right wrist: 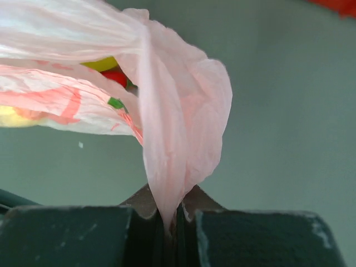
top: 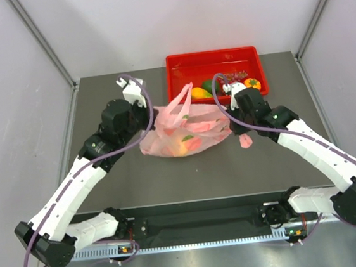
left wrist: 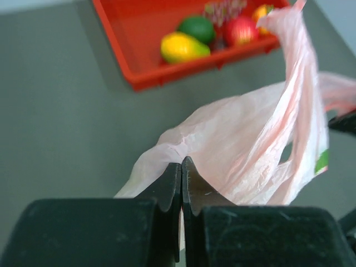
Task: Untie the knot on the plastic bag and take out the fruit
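Risk of tearing the thin film if pulled apart between the left end effector [left wrist: 182, 167], pressed together on the left edge of the plastic bag [top: 184, 131], and the right end effector [right wrist: 171, 208], pinching a fold at its right side. Or of dragging it along the bench [top: 170, 179]. Cannot make out the knot. Inside the bag, mid-bench: fruit [top: 190, 143], yellow and pinkish-red. Behind, in the red tray [top: 211, 55]: yellow-green oval [left wrist: 183, 47], dark green ball [left wrist: 196, 28], grape cluster [left wrist: 222, 10], red ball [left wrist: 240, 30], orange piece [left wrist: 262, 11].
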Motion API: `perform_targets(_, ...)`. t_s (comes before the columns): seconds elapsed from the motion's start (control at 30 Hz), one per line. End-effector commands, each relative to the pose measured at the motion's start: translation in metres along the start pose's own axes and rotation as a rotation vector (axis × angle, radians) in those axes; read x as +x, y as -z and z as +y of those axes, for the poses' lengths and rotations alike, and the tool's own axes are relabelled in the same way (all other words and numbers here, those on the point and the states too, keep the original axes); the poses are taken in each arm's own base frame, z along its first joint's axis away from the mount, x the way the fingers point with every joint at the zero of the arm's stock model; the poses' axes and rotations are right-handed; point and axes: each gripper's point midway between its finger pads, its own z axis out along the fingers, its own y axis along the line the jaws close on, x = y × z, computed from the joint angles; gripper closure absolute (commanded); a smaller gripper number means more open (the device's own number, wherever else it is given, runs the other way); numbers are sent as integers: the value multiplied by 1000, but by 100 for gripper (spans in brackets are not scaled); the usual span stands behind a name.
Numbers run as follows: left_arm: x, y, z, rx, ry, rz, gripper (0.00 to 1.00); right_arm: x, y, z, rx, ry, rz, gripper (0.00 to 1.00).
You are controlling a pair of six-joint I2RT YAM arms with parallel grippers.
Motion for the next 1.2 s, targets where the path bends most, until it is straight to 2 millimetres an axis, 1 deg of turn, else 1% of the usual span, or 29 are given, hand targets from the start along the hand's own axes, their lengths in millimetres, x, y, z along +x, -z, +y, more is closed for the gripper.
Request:
perform_targets(0.0, -81, 14, -4, -7, -54, -220, 100, -59, 5, 27, -140, 19, -163, 100)
perform_targets(0.03, -86, 15, -8, 12, -60, -228, 100, -61, 4, 26, -136, 23, -168, 100)
perform_targets(0.07, -83, 15, -11, 28, -61, -216, 100, -61, 1, 23, -119, 23, -165, 100)
perform_targets(0.1, -71, 13, -15, 62, -65, -185, 100, -60, -3, 23, -115, 25, -155, 100)
perform_targets(0.17, -51, 14, -16, 82, -66, -144, 100, -55, -8, 24, -117, 32, -138, 97)
perform_targets(0.2, -22, 8, -11, 79, -54, -89, 100, -47, -11, 22, -113, 39, -120, 93)
perform_targets(0.23, -14, 18, -17, 130, -48, -91, 100, -43, -13, 21, -108, 43, -117, 93)
perform_targets(0.27, -2, 20, -18, 148, -43, -79, 100, -40, -14, 20, -107, 48, -111, 92)
perform_targets(0.3, 22, 23, -14, 151, -19, -56, 100, -32, -18, 19, -104, 52, -98, 90)
perform_targets(0.37, 45, 27, -18, 194, 7, -35, 100, -25, -20, 17, -102, 60, -84, 85)
perform_targets(0.4, 71, 25, -15, 198, 33, 11, 100, -17, -24, 17, -100, 65, -69, 83)
perform_targets(0.43, 75, 30, -16, 210, 48, 8, 100, -14, -26, 17, -103, 65, -63, 83)
perform_targets(0.5, 99, 32, -21, 247, 91, 60, 100, -3, -31, 17, -108, 64, -37, 80)
perform_targets(0.53, 101, 35, -24, 269, 102, 54, 100, 0, -33, 18, -111, 59, -33, 79)
perform_targets(0.57, 104, 40, -33, 318, 114, 67, 100, 4, -34, 18, -111, 58, -24, 78)
perform_targets(0.63, 106, 44, -42, 352, 148, 87, 100, 14, -36, 13, -89, 45, 1, 71)
perform_targets(0.67, 109, 48, -47, 372, 173, 115, 100, 17, -38, 4, -33, 34, 6, 68)
perform_targets(0.73, 116, 52, -54, 407, 189, 143, 100, 25, -38, -8, 32, -8, 18, 51)
perform_targets(0.77, 121, 54, -58, 423, 198, 161, 100, 25, -36, -15, 73, -20, 11, 45)
perform_targets(0.8, 129, 57, -61, 444, 202, 182, 100, 27, -35, -17, 87, -33, 10, 43)
perform_targets(0.83, 132, 59, -62, 453, 207, 193, 89, 28, -34, -19, 101, -41, 13, 41)
perform_targets(0.9, 128, 66, -65, 467, 213, 191, 62, 19, -27, -22, 117, -49, -21, 32)
perform_targets(0.93, 122, 69, -65, 461, 210, 172, 36, 16, -24, -21, 110, -47, -35, 31)
perform_targets(0.97, 116, 72, -63, 450, 198, 155, 25, 10, -19, -20, 97, -49, -57, 30)
perform_targets(1.0, 89, 79, -63, 439, 182, 78, 17, 2, -13, -18, 83, -42, -79, 25)
perform_targets(1.03, 75, 82, -62, 427, 168, 45, 2, -3, -10, -17, 75, -44, -93, 24)
perform_targets(1.07, 46, 92, -64, 430, 128, -19, 1, -13, -1, -15, 60, -48, -119, 20)
perform_targets(1.13, 19, 95, -57, 366, 88, -78, 1, -22, 7, -7, 13, -28, -141, 17)
perform_targets(1.17, -9, 103, -58, 361, 46, -137, 1, -32, 14, -4, 0, -30, -164, 14)
